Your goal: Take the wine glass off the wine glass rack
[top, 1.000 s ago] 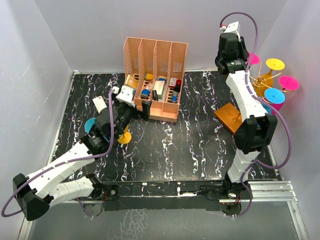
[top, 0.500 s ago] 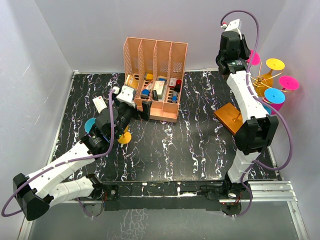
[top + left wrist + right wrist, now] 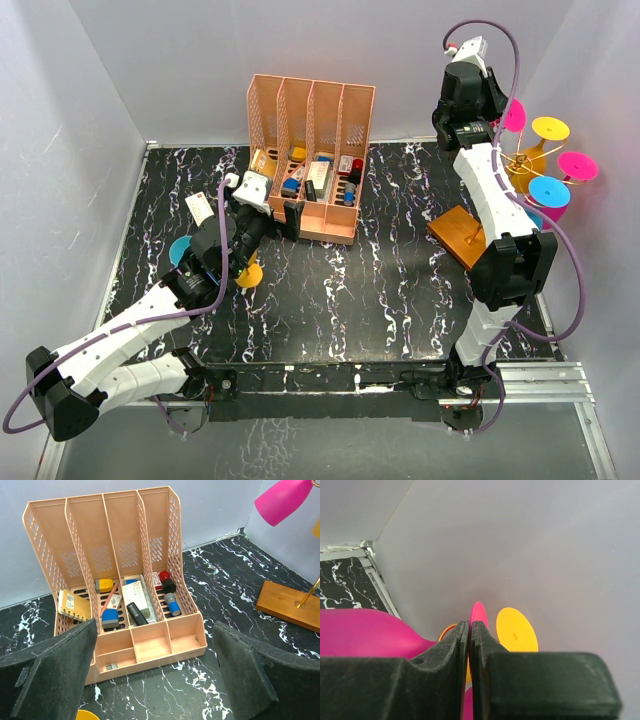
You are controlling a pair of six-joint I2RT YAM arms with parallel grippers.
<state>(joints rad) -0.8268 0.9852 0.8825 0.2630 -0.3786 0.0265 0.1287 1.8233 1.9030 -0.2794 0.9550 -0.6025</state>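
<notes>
Left arm (image 3: 130,330): raised, elbow folded back near its base, forearm stretched forward. Left jaws spread wide apart.
Right arm (image 3: 480,190): reared upright, forearm slanting to the far right corner, wrist high. Right jaws pinched to a thin slit on the pink plastic wine glass (image 3: 478,612).

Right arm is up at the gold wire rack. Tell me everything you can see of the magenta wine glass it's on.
The magenta wine glass looks like opaque, glossy plastic. It has a rounded bowl and a flat round foot, which the right wrist view shows edge-on. It sits tilted at the left side of the gold wire rack. The right gripper is shut on it between bowl and foot, and its fingers hide the stem. Whether the glass hangs on a hook cannot be told.
</notes>
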